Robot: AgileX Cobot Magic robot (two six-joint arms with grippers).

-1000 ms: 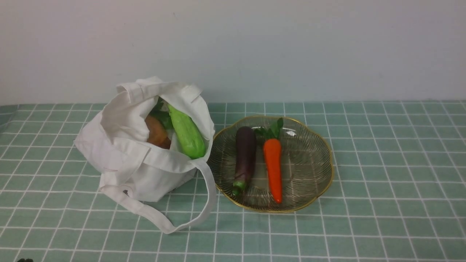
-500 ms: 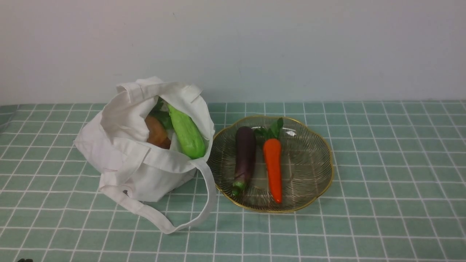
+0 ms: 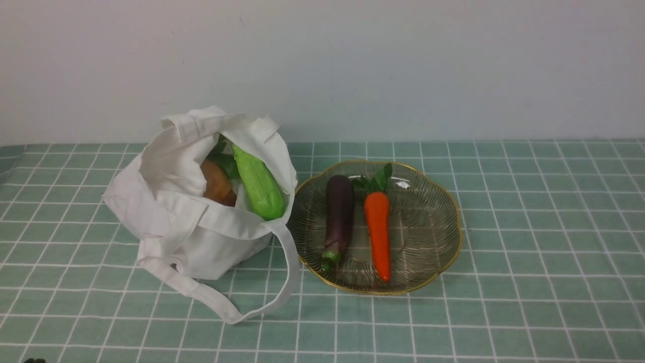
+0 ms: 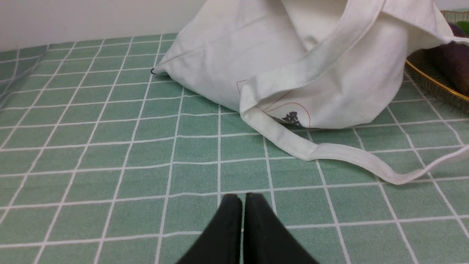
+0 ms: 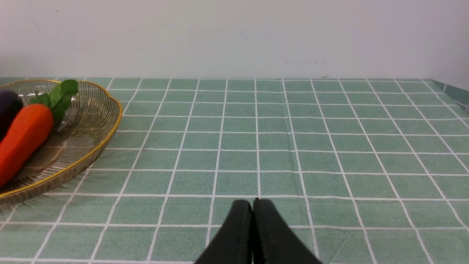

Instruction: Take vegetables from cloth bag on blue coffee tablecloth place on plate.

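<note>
L gripper [image 4: 240,200] & R gripper [image 5: 253,205] closed, empty. Eggplant [image 3: 340,214]: prob. light, stiff, slick; grip mid-body.

The left pincer [image 4: 240,198] and right pincer [image 5: 253,204] look alike — black, with narrow, tapering fingers.

You're getting soft, even light, with a small white glare shining on the clear ribbed glass plate with gold rim [image 3: 426,227].
</note>
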